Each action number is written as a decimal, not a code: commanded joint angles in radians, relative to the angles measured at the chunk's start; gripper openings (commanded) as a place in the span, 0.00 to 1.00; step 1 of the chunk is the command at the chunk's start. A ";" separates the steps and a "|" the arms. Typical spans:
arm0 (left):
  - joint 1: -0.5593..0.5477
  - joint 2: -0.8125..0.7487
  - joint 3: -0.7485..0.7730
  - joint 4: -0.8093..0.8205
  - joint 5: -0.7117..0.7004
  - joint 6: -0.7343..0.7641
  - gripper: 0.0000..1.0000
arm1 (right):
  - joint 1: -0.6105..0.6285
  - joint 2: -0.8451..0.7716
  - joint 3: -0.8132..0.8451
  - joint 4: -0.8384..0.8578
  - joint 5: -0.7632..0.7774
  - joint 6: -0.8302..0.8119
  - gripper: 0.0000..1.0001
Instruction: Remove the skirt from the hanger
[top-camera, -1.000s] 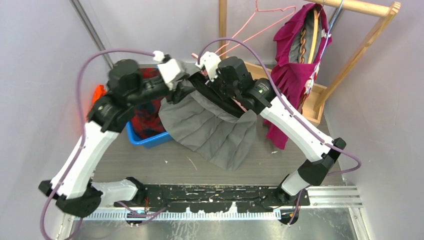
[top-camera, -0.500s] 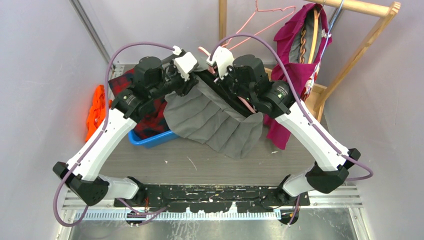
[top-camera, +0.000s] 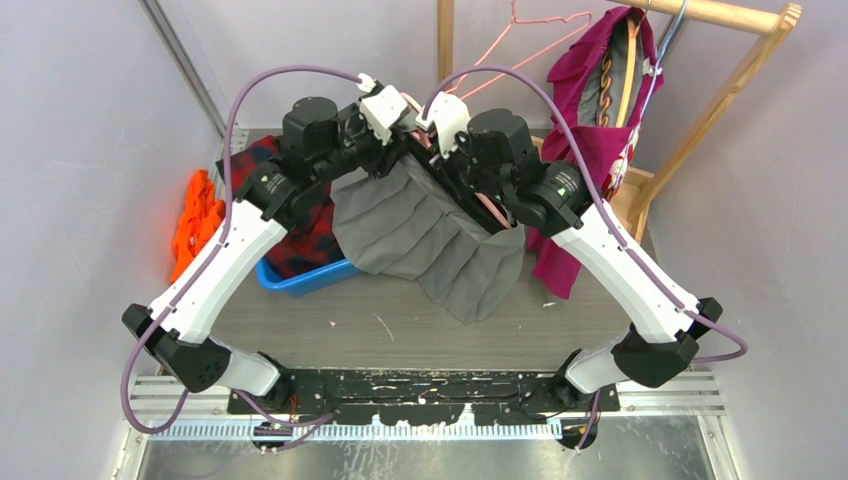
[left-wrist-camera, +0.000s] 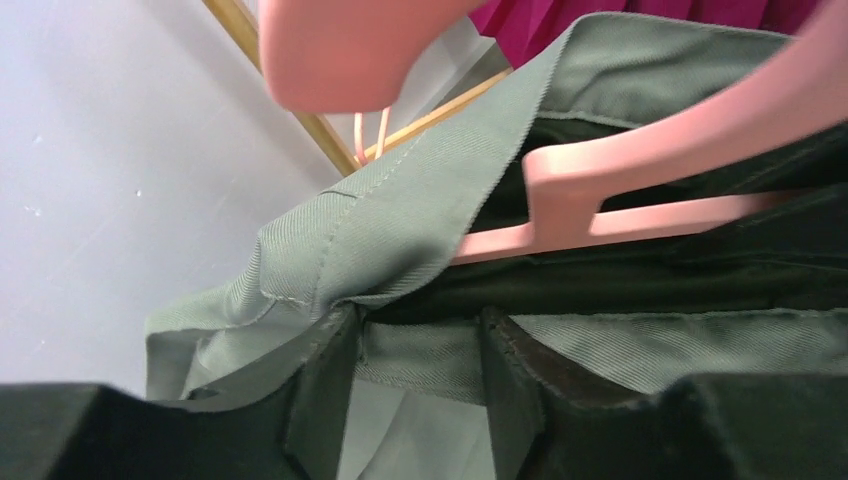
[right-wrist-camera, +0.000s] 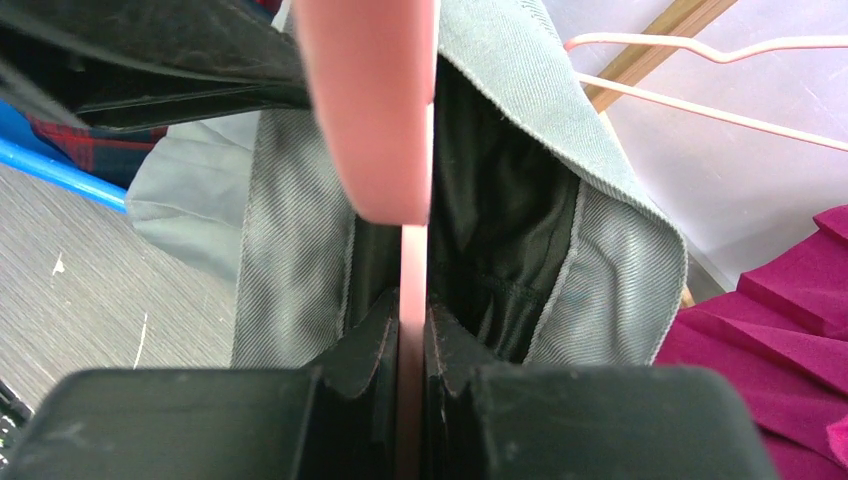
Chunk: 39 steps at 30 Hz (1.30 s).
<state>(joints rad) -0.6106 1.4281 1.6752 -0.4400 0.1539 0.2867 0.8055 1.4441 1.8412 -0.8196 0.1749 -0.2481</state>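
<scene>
Skirt (top-camera: 430, 235), grey and pleated, droops over the wood-grain table (top-camera: 330, 330) (blue bin (top-camera: 300, 280) beside it). The right gripper (right-wrist-camera: 410, 350) is clamped on the pink hanger (right-wrist-camera: 370, 120). The left gripper (left-wrist-camera: 415, 390) straddles the waistband, fingers slightly apart; I can't tell whether they pinch it.

Grey-green skirt (top-camera: 425, 235); pink hanger (right-wrist-camera: 378, 110); blue bin (top-camera: 300, 281); magenta garment (top-camera: 588, 120).

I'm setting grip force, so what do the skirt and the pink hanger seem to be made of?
The skirt: grey-green woven cloth, probably cotton twill, matte; fine diagonal ribs and a stitched waistband show. The pink hanger: likely moulded plastic, smooth with a slight sheen and rounded edges; it could be coated.
</scene>
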 joint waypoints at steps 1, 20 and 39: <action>-0.009 -0.088 0.049 0.027 0.033 -0.007 0.53 | 0.009 -0.035 0.017 0.060 -0.033 -0.014 0.01; -0.009 -0.119 -0.079 0.047 0.013 -0.019 0.61 | 0.009 -0.024 0.051 0.048 -0.022 -0.004 0.01; -0.011 -0.010 0.133 0.134 0.002 -0.027 0.00 | 0.009 -0.011 -0.024 0.132 -0.065 0.021 0.01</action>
<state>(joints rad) -0.6197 1.4006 1.6875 -0.4149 0.1421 0.2878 0.8097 1.4445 1.8202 -0.8204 0.1444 -0.2497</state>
